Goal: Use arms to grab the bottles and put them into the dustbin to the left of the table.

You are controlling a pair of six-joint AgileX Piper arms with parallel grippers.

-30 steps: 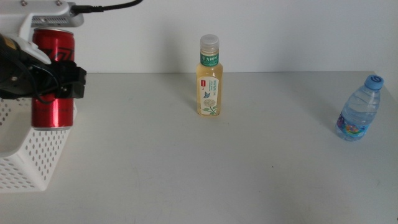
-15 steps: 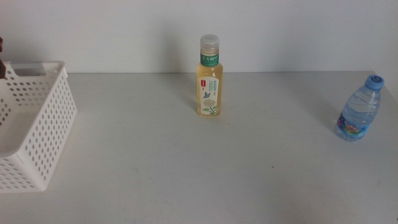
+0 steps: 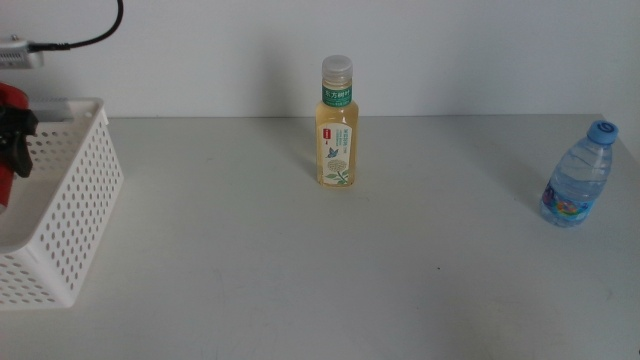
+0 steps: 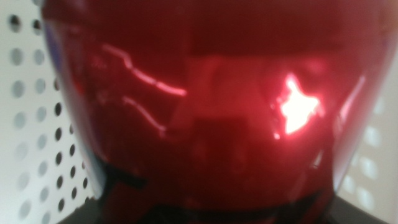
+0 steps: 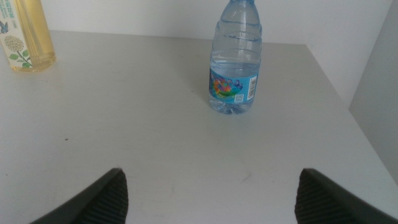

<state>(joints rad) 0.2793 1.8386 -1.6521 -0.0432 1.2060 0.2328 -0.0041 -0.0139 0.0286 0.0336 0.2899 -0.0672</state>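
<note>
Over the perforated white basket (image 3: pixel 62 215), left gripper (image 3: pixel 14 140) jaws clamp the glossy red soda can (image 4: pixel 205 106). Right gripper (image 5: pixel 208 194) jaws wide apart, facing the clear water bottle (image 5: pixel 236 59) on the bench (image 3: pixel 300 260).

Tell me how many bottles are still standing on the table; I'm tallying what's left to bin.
2: the tea bottle stands mid-table near the back, the water bottle at the right edge. The red can is in the left gripper over the dustbin.

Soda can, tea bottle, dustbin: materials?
Soda can: glossy red metal, likely; sharp mirror-like highlights, held in the left claw. Tea bottle: clear plastic, apparently; pale liquid shows through. Dustbin: white matte plastic, by its moulded perforated walls.
</note>
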